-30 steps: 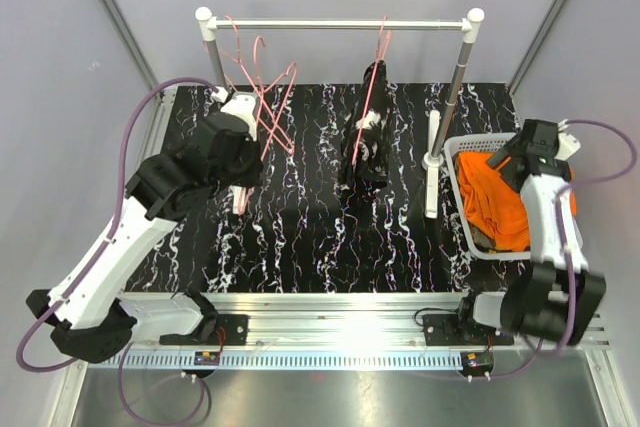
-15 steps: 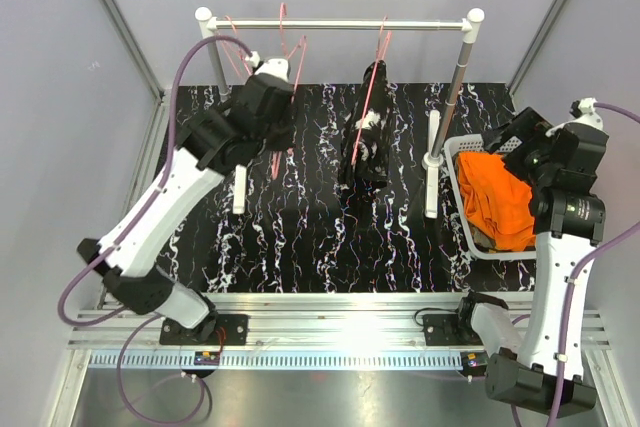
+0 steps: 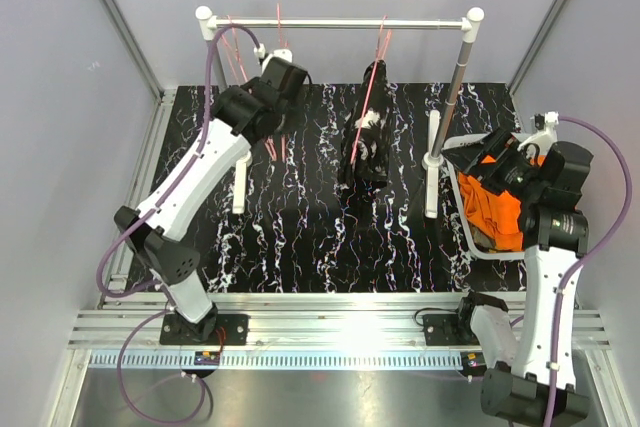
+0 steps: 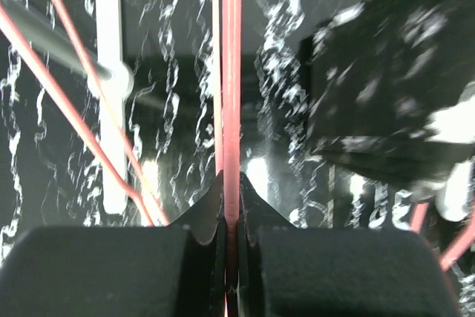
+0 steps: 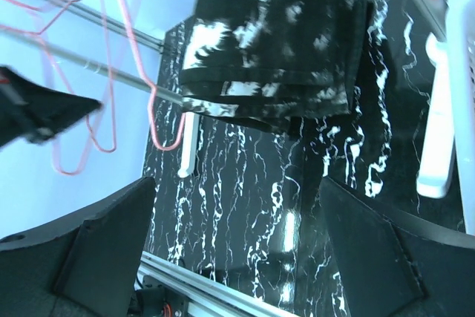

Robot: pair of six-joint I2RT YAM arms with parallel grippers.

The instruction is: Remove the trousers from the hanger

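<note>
The black trousers with white markings (image 3: 367,139) hang folded over a pink hanger (image 3: 382,45) on the rack's rail (image 3: 340,23). They also show in the right wrist view (image 5: 282,42) and, blurred, in the left wrist view (image 4: 393,94). My left gripper (image 3: 282,65) is shut on the wire of an empty pink hanger (image 4: 231,109), up by the rail's left part. My right gripper (image 3: 478,159) is open and empty, above the basket's left edge, facing the rack. The bright orange trousers (image 3: 500,209) lie in the white basket (image 3: 470,239), with a bit of olive-brown cloth (image 3: 487,240) under them.
Other empty pink hangers (image 3: 236,45) hang at the rail's left end, also seen in the right wrist view (image 5: 89,109). The rack's posts (image 3: 455,87) and white feet (image 3: 432,172) stand on the black marbled tabletop (image 3: 310,227). Grey walls close in the back and sides.
My left arm has stretched out and moved the empty hanger over toward the rail. My right arm has lifted off the basket and turned left toward the rack.
</note>
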